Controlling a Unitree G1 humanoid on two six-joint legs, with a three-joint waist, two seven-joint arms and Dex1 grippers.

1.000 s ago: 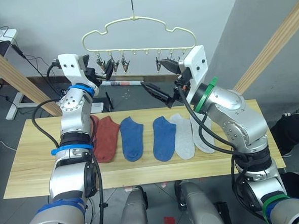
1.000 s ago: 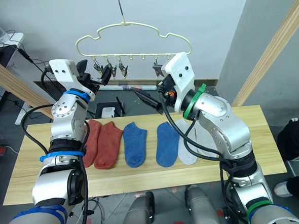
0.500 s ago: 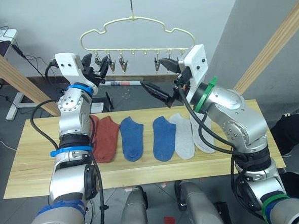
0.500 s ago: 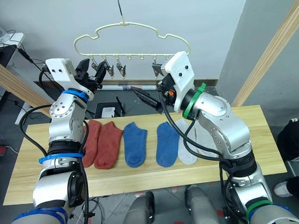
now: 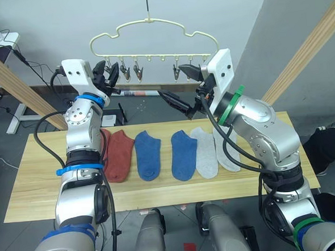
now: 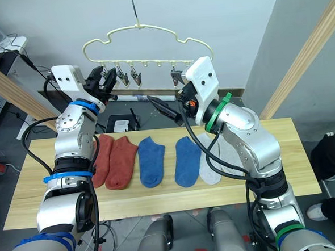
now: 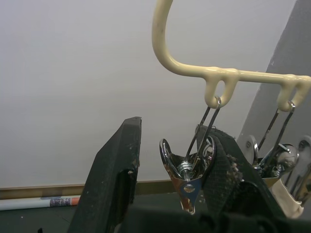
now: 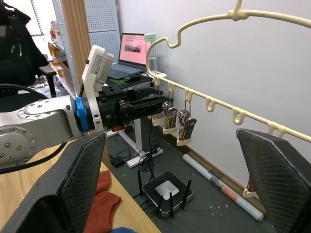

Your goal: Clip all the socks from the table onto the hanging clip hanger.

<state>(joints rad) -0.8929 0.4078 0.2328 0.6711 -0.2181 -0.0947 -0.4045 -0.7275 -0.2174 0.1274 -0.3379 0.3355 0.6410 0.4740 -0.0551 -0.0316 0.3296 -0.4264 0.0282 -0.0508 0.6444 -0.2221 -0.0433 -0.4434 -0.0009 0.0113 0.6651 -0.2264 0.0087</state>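
Pale-yellow clip hanger point(image 5: 151, 38): left gripper point(image 7: 170, 170) closing on its end clip point(image 7: 190, 180). Right gripper point(image 8: 180, 189) open, empty. Six socks point(image 5: 148, 154) flat on desk point(image 5: 40, 190).

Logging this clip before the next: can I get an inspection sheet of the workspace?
Surface: table, pale wood.
Job's things: six socks flat in a row on it; clip hanger hanging above, no sock clipped.
Clutter: nothing seen on the table.
Grippers: left gripper closing on the endmost clip; right gripper open, empty.
Cables: black cables along both arms.
Surroundings: wooden poles, grey wall.
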